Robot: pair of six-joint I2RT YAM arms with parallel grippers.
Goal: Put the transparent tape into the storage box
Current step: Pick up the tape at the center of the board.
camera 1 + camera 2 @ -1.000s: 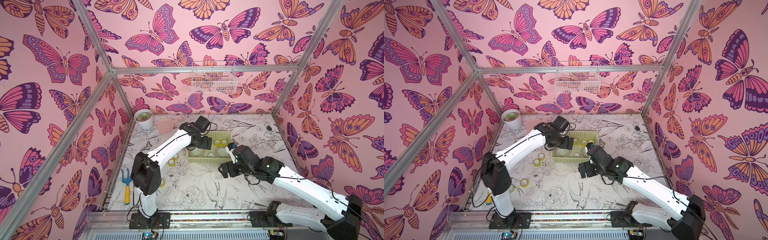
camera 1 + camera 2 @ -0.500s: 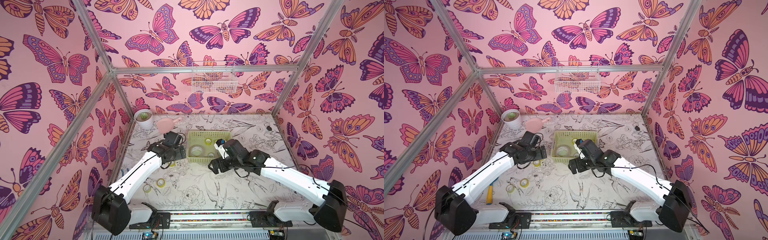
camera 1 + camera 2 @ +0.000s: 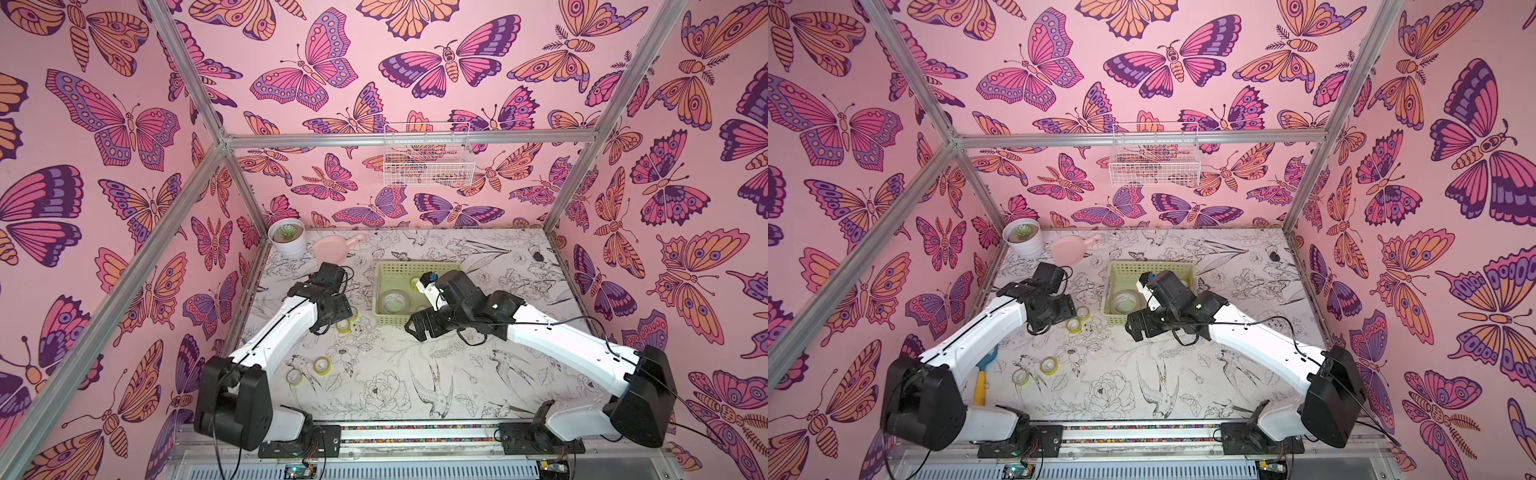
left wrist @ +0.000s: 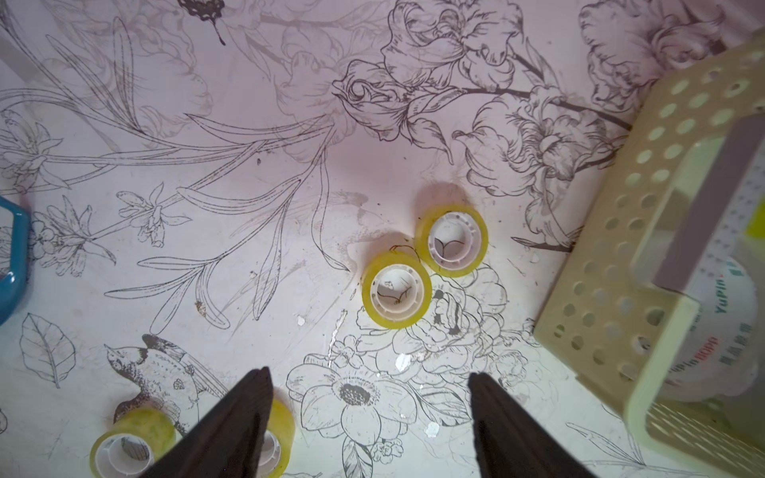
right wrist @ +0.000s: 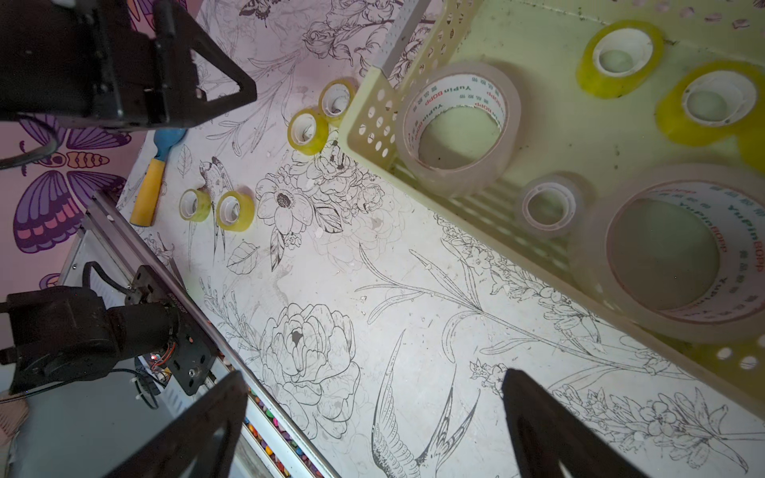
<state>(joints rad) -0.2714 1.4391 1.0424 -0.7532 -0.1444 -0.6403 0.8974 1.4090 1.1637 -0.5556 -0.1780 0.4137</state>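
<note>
The storage box [image 3: 415, 266] [image 3: 1150, 268] is a pale yellow-green perforated basket in mid table. It holds several tape rolls, among them a big clear roll [image 5: 459, 124] and small yellowish ones [image 5: 621, 58]. Two small transparent tape rolls [image 4: 396, 291] [image 4: 453, 240] lie flat side by side on the table just left of the box. My left gripper [image 4: 368, 380] [image 3: 337, 311] hovers over them, open, nothing between its fingers. Two more rolls [image 3: 322, 365] lie nearer the front. My right gripper [image 5: 372, 380] [image 3: 419, 328] stands open and empty at the box's front wall [image 5: 372, 124].
A white plant pot [image 3: 286, 239] and a pink scoop [image 3: 334, 249] stand at the back left. A blue-and-yellow trowel [image 3: 982, 374] lies by the left wall. A white wire basket [image 3: 428, 160] hangs on the back wall. A small dark object [image 3: 538, 256] sits back right.
My left arm has drawn back from over the box to the two rolls on its left, and its jaws have narrowed somewhat. My right arm has shifted left along the box's front.
</note>
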